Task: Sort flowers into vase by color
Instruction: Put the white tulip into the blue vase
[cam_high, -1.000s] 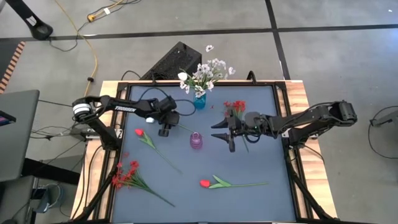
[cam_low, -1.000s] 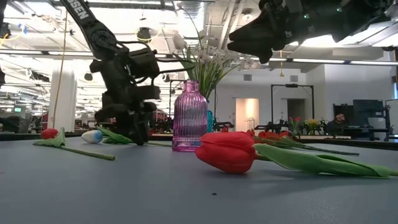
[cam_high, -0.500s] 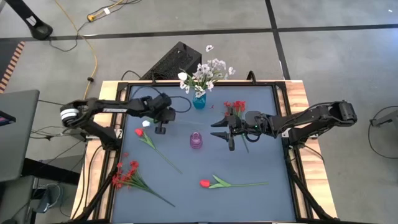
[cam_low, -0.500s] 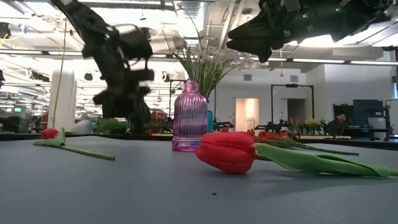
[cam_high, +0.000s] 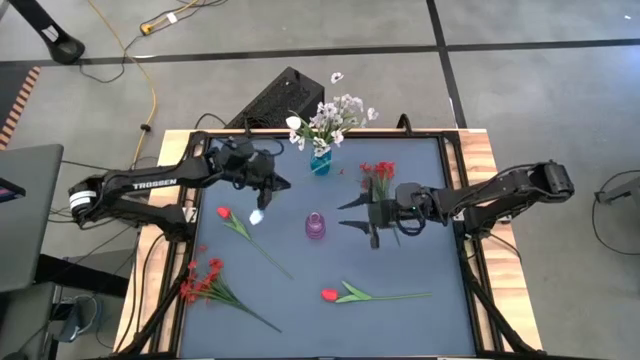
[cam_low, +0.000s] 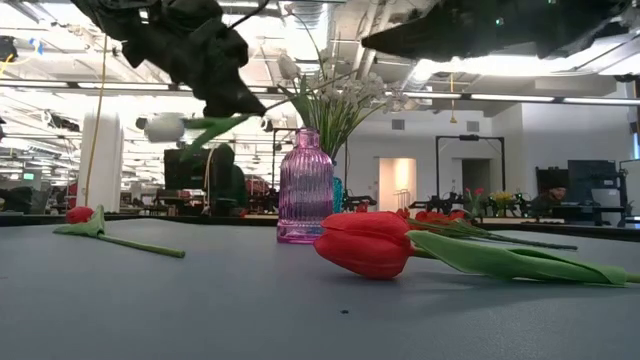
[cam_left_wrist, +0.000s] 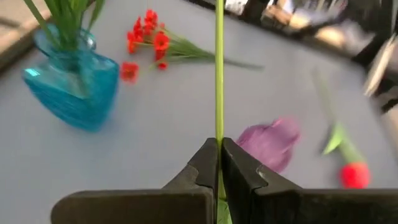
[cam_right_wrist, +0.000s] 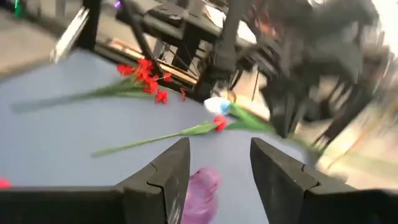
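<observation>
My left gripper (cam_high: 263, 188) hangs above the table's far left part, shut on a white tulip whose bloom (cam_high: 257, 216) points toward the near edge. In the low view the bloom (cam_low: 163, 127) and a leaf float well above the table. A blue vase (cam_high: 320, 163) with white flowers stands at the far edge. A purple vase (cam_high: 315, 226) stands mid-table. My right gripper (cam_high: 348, 213) hovers open right of the purple vase. A red tulip (cam_high: 225, 213), a red spray (cam_high: 203, 281), another red tulip (cam_high: 330, 295) and a second red spray (cam_high: 378, 172) lie flat. My left gripper pinches the white tulip's green stem (cam_left_wrist: 219, 127) between its two fingertips (cam_left_wrist: 205, 160). The bare stem runs on straight past the fingers. The tulip is lifted clear of the table, its bloom (cam_low: 163, 127) lower than the gripper.
A dark case (cam_high: 280, 95) lies beyond the table's far edge. The table has a raised black frame (cam_high: 455, 180) with wooden side strips. Bare grey surface lies between the purple vase and the near tulip.
My left gripper has taken hold of the white tulip, risen and drawn toward the far edge while rolling. The tulip has left the table, its bloom swung to the gripper's near side. My right gripper has rolled in place.
</observation>
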